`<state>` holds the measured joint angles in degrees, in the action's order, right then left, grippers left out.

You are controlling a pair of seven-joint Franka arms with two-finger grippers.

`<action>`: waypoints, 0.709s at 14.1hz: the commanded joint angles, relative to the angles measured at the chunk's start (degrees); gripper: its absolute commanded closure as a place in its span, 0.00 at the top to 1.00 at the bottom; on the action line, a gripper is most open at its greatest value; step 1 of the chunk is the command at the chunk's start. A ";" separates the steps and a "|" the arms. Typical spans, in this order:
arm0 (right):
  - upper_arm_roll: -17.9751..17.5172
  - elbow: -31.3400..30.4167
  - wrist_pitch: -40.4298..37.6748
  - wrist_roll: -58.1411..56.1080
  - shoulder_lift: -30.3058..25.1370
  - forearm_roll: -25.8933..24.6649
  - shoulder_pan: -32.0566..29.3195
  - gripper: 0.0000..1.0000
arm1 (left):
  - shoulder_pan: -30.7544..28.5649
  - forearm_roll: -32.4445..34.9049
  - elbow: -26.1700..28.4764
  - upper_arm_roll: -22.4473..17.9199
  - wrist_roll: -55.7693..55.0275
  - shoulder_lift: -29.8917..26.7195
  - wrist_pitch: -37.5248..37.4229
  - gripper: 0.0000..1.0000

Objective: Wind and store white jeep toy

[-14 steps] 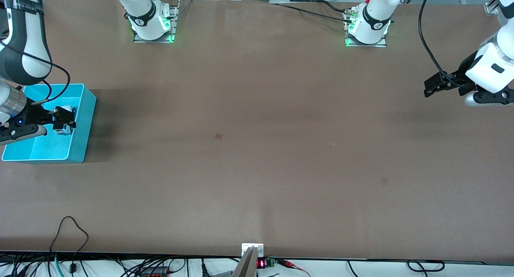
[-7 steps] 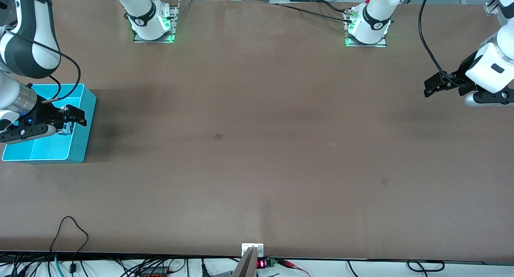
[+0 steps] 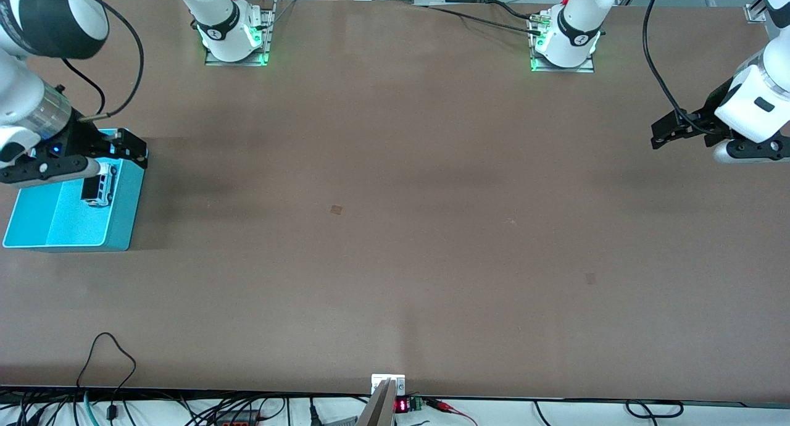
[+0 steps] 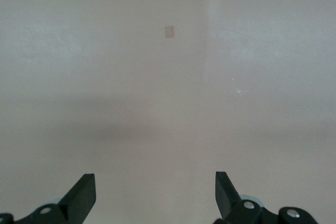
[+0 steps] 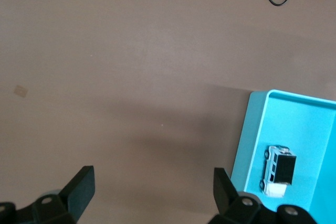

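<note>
The white jeep toy (image 3: 99,188) lies inside the turquoise bin (image 3: 58,225) at the right arm's end of the table. It also shows in the right wrist view (image 5: 278,170), white with a black roof, in the bin (image 5: 252,145). My right gripper (image 3: 126,149) is open and empty, raised over the bin's edge that is toward the table's middle. My left gripper (image 3: 663,136) is open and empty, held above the table at the left arm's end; its fingers (image 4: 84,195) show over bare table.
The brown table (image 3: 395,228) has a small square mark (image 3: 336,209) near its middle. Cables (image 3: 105,352) and a small device (image 3: 389,395) lie at the edge nearest the front camera. The arm bases (image 3: 234,37) stand along the edge farthest from it.
My right gripper let go of the jeep toy, which now lies in the bin. The gripper rose and drew up over the bin's edge. The left arm has not moved.
</note>
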<state>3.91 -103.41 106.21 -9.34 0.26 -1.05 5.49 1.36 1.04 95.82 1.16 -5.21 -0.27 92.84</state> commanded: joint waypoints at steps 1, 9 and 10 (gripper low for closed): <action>-1.80 6.09 -6.43 3.26 0.09 -0.53 -2.15 1.00 | 0.22 -0.42 -1.51 0.51 -0.24 0.62 -1.34 1.00; -1.98 12.79 -11.11 9.43 0.26 3.24 -1.63 1.00 | 0.13 -0.42 -4.59 1.12 0.11 2.12 -4.15 1.00; -1.98 12.97 -11.11 9.25 0.52 3.24 -1.71 1.00 | 0.13 -0.42 -4.59 1.12 0.11 2.12 -4.24 1.00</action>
<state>2.57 -92.39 96.54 -0.56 0.04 1.20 4.53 1.58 1.04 93.51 2.00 -5.21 0.65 90.33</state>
